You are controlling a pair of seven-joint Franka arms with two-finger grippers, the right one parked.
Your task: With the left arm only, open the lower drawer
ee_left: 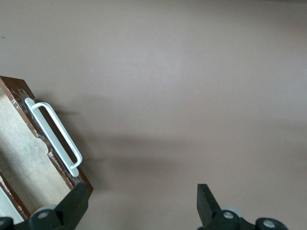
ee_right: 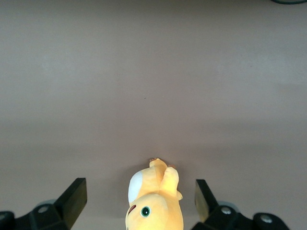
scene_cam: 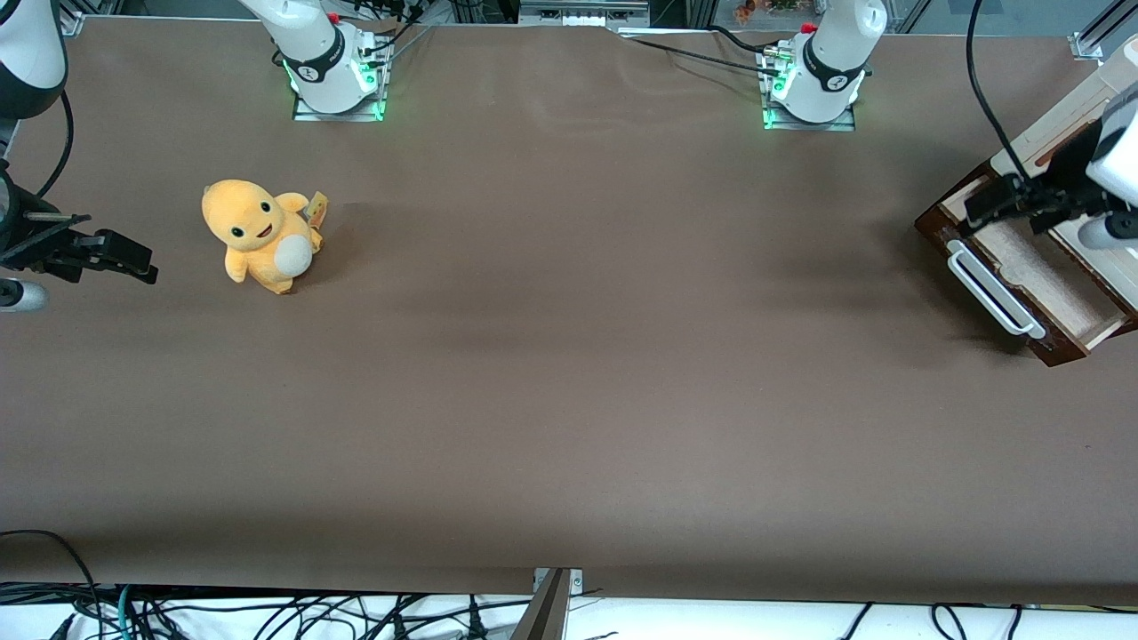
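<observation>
Lower drawer: the shallow wooden drawer with glossy dark brown front (scene_cam: 1022, 293) is seen pulled out at the working arm's end of the brown worktop, close to that end edge; its pale light-wood inside (ee_left: 24, 158) is exposed.
Handle: a long white bar handle (scene_cam: 991, 289) is mounted along the dark front, also seen from the wrist (ee_left: 55, 139); nothing is touching it.
Cabinet: a cream panel with an orange-brown slot (scene_cam: 1058, 124) is seen above the drawer, at the worktop's end edge, nearer the arm bases than the drawer front.
Left arm: the large white jointed arm with dark grey bands (scene_cam: 1116, 160) is positioned over the cabinet and drawer; its base (scene_cam: 813, 76) is fixed at the worktop's edge farthest from the front camera.
Gripper: the black two-finger gripper (scene_cam: 1000, 200) is held high above the worktop near the open drawer, well clear of the handle. In the wrist view (ee_left: 141, 201) the fingers (ee_left: 74, 203) are spread wide apart, with nothing held between them.
Worktop: the brown mat (scene_cam: 569, 356) is bare between drawer and toy.
Toy: an orange plush figure with a white belly (scene_cam: 262, 236) is sat toward the parked arm's end of the worktop, well apart from the drawer.
</observation>
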